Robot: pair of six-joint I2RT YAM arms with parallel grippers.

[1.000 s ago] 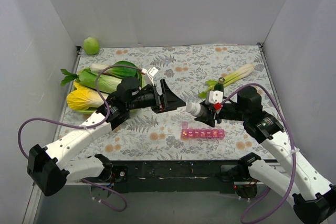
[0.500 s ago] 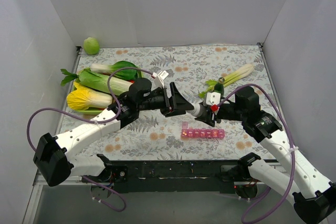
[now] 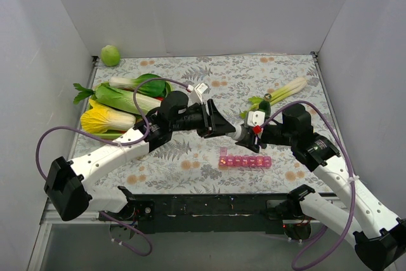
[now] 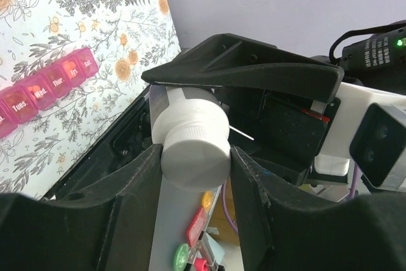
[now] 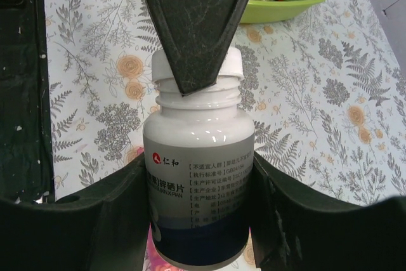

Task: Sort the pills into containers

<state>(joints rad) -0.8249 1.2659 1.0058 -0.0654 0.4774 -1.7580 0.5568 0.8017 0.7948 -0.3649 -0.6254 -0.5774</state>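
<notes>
A white pill bottle (image 5: 200,176) with a printed label lies level above the mat, and my right gripper (image 5: 200,166) is shut on its body. My left gripper (image 4: 196,152) has come in from the left and is shut on the bottle's white ribbed cap (image 4: 195,147), both fingers against its sides. From above, the two grippers meet at the bottle (image 3: 238,132) mid-table. The pink strip of containers (image 3: 245,161) lies on the mat just in front of the bottle, its lids marked with day names (image 4: 44,90). No pills show; the bottle is opaque.
A green tray (image 5: 285,7) of vegetables sits at the left, with a yellow cabbage (image 3: 101,120) and bok choy (image 3: 127,98). A leek (image 3: 285,90) lies at the back right and a green ball (image 3: 110,55) in the back left corner. Grey walls enclose the floral mat.
My left gripper has moved right to the bottle, and its jaws have narrowed from wide open onto the cap. The right gripper has kept hold of the bottle and barely moved.
</notes>
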